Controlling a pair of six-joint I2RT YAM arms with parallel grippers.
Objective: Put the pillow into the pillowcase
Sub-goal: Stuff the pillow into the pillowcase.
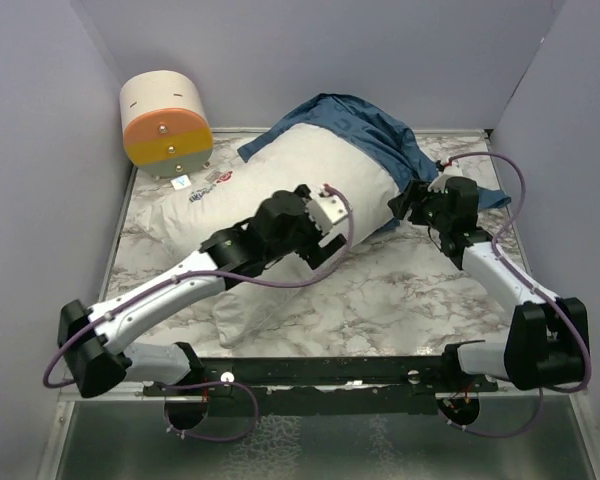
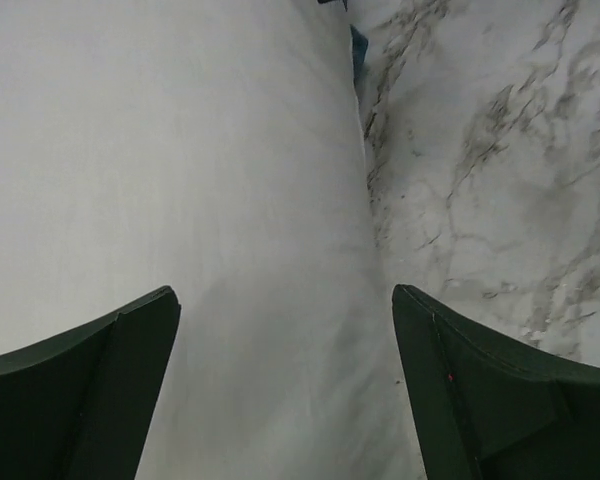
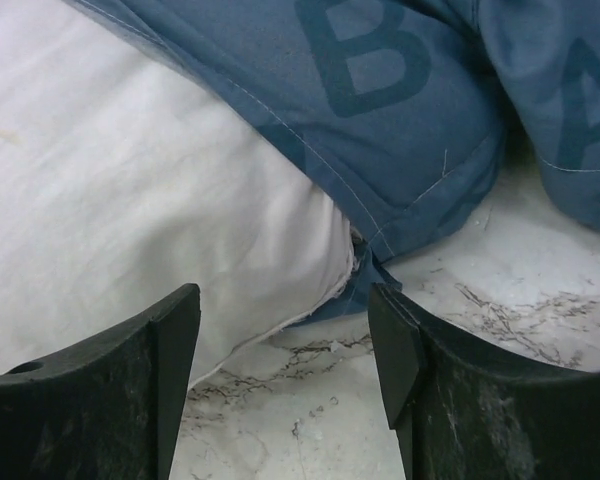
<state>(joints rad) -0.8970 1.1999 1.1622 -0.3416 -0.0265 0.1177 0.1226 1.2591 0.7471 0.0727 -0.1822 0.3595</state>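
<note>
1. The pillow [image 1: 280, 215] lies diagonally on the marble table [image 1: 410, 300]; only its far end sits inside the pillowcase [image 1: 365, 125].
2. My left gripper [image 2: 285, 300] hangs open over the pillow's bare middle. My right gripper [image 3: 285, 295] is open beside the pillowcase's edge. Both are empty.
3. Next, I judge: pinch that edge and draw it along the pillow.

Pillowcase [image 3: 400, 110]: large letter B, partial A beside it.
</note>
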